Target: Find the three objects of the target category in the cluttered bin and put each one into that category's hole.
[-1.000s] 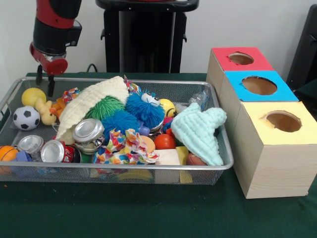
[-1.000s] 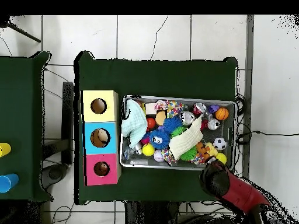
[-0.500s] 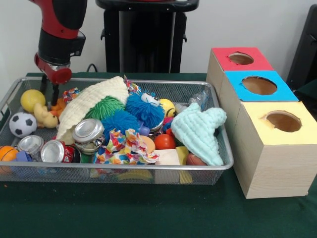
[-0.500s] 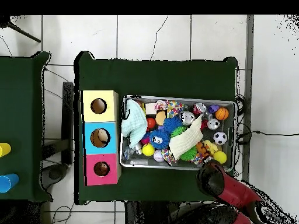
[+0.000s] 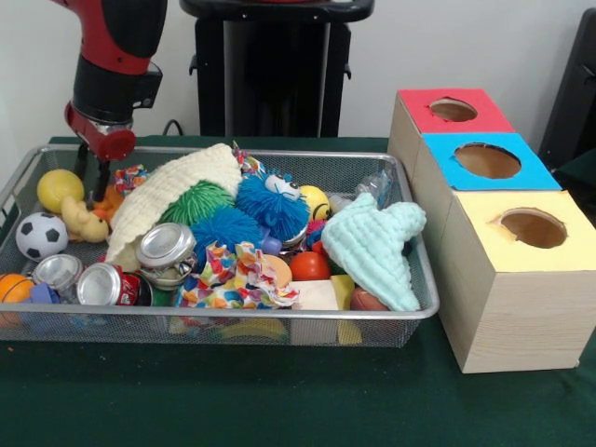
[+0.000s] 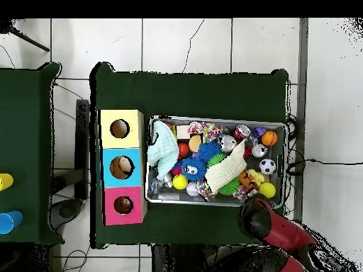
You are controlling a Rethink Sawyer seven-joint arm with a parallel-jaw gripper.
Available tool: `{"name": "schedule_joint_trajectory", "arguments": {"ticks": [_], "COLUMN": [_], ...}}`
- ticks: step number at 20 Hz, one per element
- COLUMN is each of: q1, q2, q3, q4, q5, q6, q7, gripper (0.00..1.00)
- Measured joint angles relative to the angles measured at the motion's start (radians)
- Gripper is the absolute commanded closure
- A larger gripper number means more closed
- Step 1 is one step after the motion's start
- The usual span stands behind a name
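The silver wire-mesh bin (image 5: 279, 318) is full of toys, cans and cloths; it also shows in the overhead view (image 6: 216, 117). The yellow duck (image 5: 82, 222) lies at its left end, beside a yellow ball (image 5: 56, 187); the duck also shows from above (image 6: 254, 178). An orange toy (image 5: 113, 197), perhaps the tiger, is half hidden under a cream cloth (image 5: 172, 182). I see no monkey in the bin. My gripper (image 5: 90, 174) is open and empty, low over the bin's back left corner, just above the duck and the orange toy. The red-surrounded hole (image 5: 453, 110) tops the far box; from above (image 6: 123, 205) something brownish shows inside it.
Blue-surrounded (image 5: 487, 160) and yellow-surrounded (image 5: 533, 227) hole boxes stand in a row with the red one, right of the bin. A soccer ball (image 5: 40, 236), tin cans (image 5: 166, 246), a fuzzy blue ball (image 5: 271, 205) and a mint cloth (image 5: 377, 244) crowd the bin.
My gripper has come down and a little to the right, into the bin's back left corner. The duck, the yellow ball and the soccer ball have shifted slightly.
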Motion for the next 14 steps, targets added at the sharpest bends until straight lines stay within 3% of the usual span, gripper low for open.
{"name": "schedule_joint_trajectory", "arguments": {"ticks": [14], "q1": [-0.009], "q2": [-0.094], "q3": [0.026], "q4": [-0.009], "q5": [0.000], "q6": [0.089], "q7": [0.000], "gripper": [0.00]}}
